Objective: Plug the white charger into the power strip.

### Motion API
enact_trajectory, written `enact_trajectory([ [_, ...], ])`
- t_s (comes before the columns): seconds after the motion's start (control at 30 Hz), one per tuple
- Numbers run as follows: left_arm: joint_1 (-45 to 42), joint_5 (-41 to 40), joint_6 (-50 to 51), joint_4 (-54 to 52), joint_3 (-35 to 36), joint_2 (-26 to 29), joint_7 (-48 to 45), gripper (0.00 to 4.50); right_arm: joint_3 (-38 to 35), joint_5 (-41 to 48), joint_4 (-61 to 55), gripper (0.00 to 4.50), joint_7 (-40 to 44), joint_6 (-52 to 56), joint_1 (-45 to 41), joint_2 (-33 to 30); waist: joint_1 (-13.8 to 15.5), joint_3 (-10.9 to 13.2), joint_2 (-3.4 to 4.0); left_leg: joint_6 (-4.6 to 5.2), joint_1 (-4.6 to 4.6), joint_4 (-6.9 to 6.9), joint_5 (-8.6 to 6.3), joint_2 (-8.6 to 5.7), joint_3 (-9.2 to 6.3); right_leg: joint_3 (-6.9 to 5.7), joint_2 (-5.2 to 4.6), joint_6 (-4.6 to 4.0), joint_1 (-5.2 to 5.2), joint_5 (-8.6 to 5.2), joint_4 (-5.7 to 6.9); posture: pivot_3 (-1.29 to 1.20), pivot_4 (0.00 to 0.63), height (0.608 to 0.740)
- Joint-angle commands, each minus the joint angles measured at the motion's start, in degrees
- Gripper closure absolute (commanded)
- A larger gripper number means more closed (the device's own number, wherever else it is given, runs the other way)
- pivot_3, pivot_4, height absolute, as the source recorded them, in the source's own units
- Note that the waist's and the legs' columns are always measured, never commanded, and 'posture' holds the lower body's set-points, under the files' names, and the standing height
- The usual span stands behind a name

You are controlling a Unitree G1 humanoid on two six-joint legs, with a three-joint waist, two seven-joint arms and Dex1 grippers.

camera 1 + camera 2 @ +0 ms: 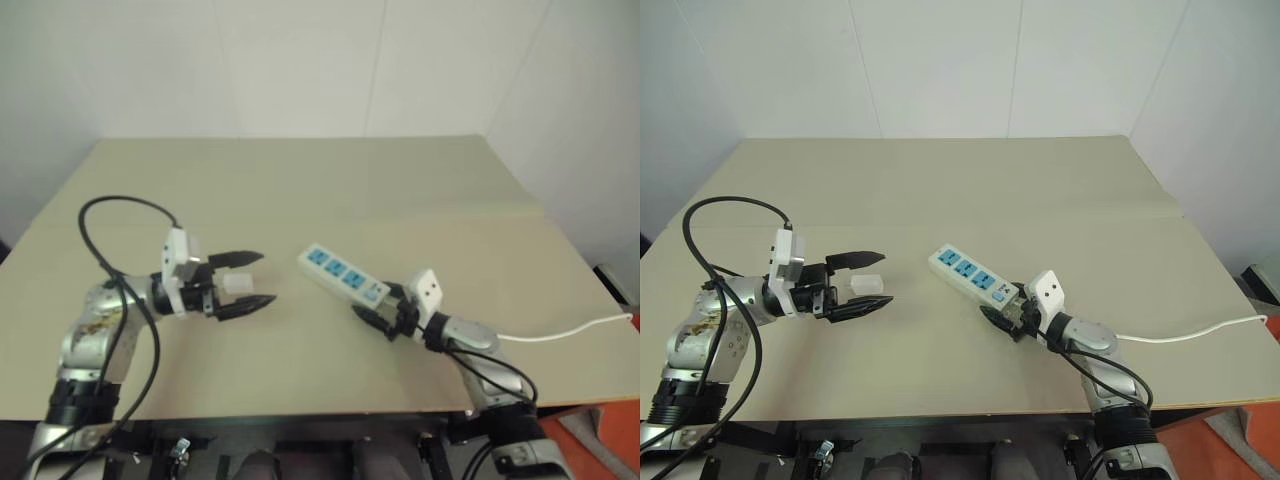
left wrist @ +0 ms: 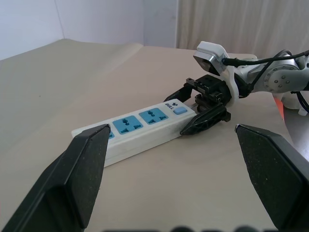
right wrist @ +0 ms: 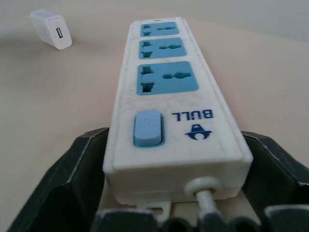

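Item 1, nearest me: right gripper (image 1: 1002, 318), low over the table (image 1: 940, 190), fingers straddling the switch end of the power strip (image 1: 975, 275); jaws stand apart on either side of the casing where the thin white cord (image 1: 1190, 333) leaves it. I cannot tell whether the pads already touch the sides, so I log no firm hold

Item 2: left gripper (image 1: 868, 283), fingers spread wide and holding nothing. The white charger (image 1: 867, 285) lies on the table between its two fingertips, untouched as far as I can see

Item 3: power strip, lying flat and slantwise near the middle of the table, three blue socket faces up, just beside the charger's spot but apart from it

Handling notes, my judgement: the charger looks light, rigid, smooth plastic, likely to skid or tip if nudged. I would pinch it across two flat opposite sides, leaving the prong face free. The strip is stiff and light too; it probably slides under insertion force, so bracing it at the switch end seems sound

Item 4, farthest: bare tabletop against white walls
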Motion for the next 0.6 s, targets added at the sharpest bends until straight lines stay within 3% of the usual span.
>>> enact_trajectory([
  [0.03, 0.12, -0.40, -1.37, -1.59, 0.93, 0.06, 0.25, 0.00, -0.68, 1.15, -0.67, 1.06, 0.37, -1.25, -0.95, 0.09, 0.00, 0.00, 0.00, 0.00, 0.00, 0.00, 0.00, 0.00, 0.00, 0.00, 0.00, 0.00, 0.00, 0.00, 0.00, 0.00, 0.150, 0.740],
  [0.3, -0.04, 0.29, -1.18, -2.20, 0.93, -0.34, 2.65, 0.00, -0.03, 0.96, -1.47, 1.06, 1.92, -2.33, -0.44, -0.51, 0.01, 0.00, 0.00, 0.00, 0.00, 0.00, 0.00, 0.00, 0.00, 0.00, 0.00, 0.00, 0.00, 0.00, 0.00, 0.00, 0.150, 0.740],
  [0.5, -4.18, 5.39, 1.65, -2.39, 0.01, 0.72, 11.26, 0.00, 2.71, 1.87, -4.36, 1.06, 10.43, -2.54, -0.46, -3.43, 0.06, 0.00, 0.00, 0.00, -0.01, 0.00, 0.00, 0.00, -0.01, -0.01, 0.00, 0.01, 0.00, 0.00, 0.00, 0.00, 0.150, 0.740],
  [0.6, -9.00, 8.98, 8.75, -1.60, -2.67, 3.19, 15.16, 0.00, 5.27, 0.79, -3.75, 1.06, 15.23, -2.25, -2.63, -5.41, -0.06, 0.00, 0.00, 0.00, 0.02, 0.00, 0.00, -0.01, -0.01, -0.01, 0.01, 0.02, 0.01, 0.00, 0.00, 0.00, 0.150, 0.740],
])
